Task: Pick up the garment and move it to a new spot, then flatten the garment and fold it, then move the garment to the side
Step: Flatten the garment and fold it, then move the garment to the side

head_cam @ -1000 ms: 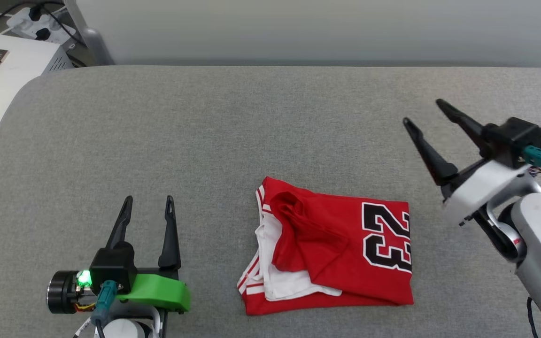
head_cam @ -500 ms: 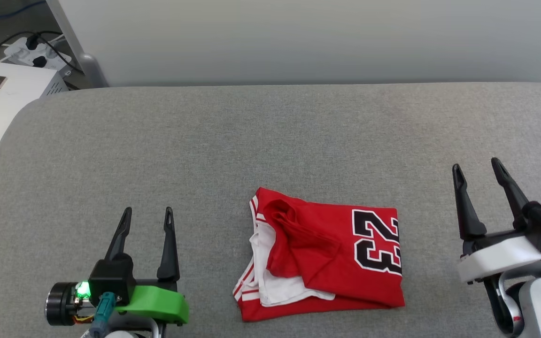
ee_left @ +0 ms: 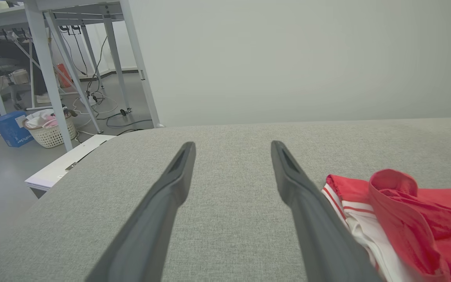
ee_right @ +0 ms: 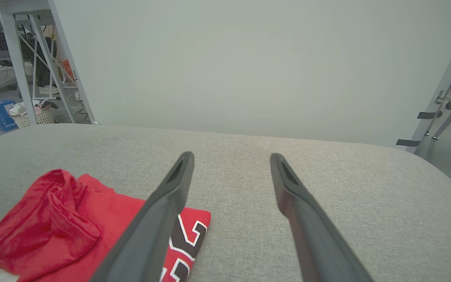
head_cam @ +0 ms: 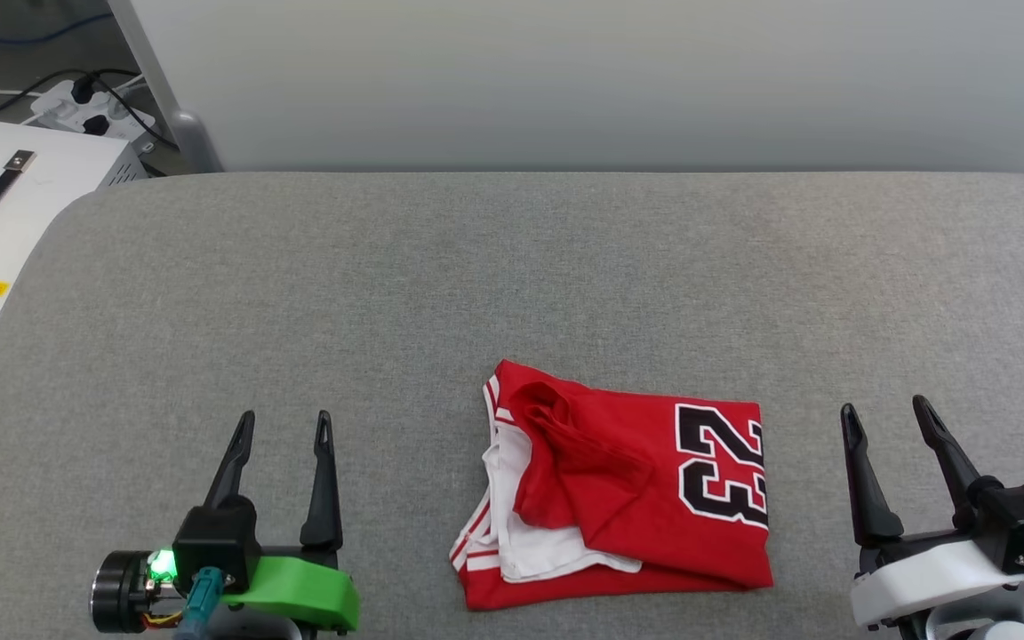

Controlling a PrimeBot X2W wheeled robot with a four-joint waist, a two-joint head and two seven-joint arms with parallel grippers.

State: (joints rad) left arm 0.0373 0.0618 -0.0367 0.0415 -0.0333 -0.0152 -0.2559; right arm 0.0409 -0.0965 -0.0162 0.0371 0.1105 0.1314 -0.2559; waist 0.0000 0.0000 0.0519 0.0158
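Note:
The garment (head_cam: 628, 489) lies folded into a rough rectangle on the grey padded table (head_cam: 512, 267), red with a black "23" facing up and white sleeve cloth at its left edge. It also shows in the left wrist view, garment (ee_left: 405, 219), and the right wrist view, garment (ee_right: 73, 219). My left gripper (head_cam: 285, 420) rests open at the lower left, apart from the cloth. At the lower right my right gripper (head_cam: 885, 409) stands open, empty, a short way right of the garment. Both wrist views show spread fingers, left gripper (ee_left: 231, 145), right gripper (ee_right: 231, 156).
A white box with a black handle (head_cam: 5, 204) stands off the table's left edge, with a power strip and cables (head_cam: 90, 98) behind it. A pale wall panel (head_cam: 565, 80) runs along the far edge. Table legs and a basket (ee_left: 51, 131) stand on the floor at left.
My right arm has dropped from high at the right to low beside the garment, fingers now pointing up the view. The head camera has tilted slightly. Garment and left gripper are unmoved.

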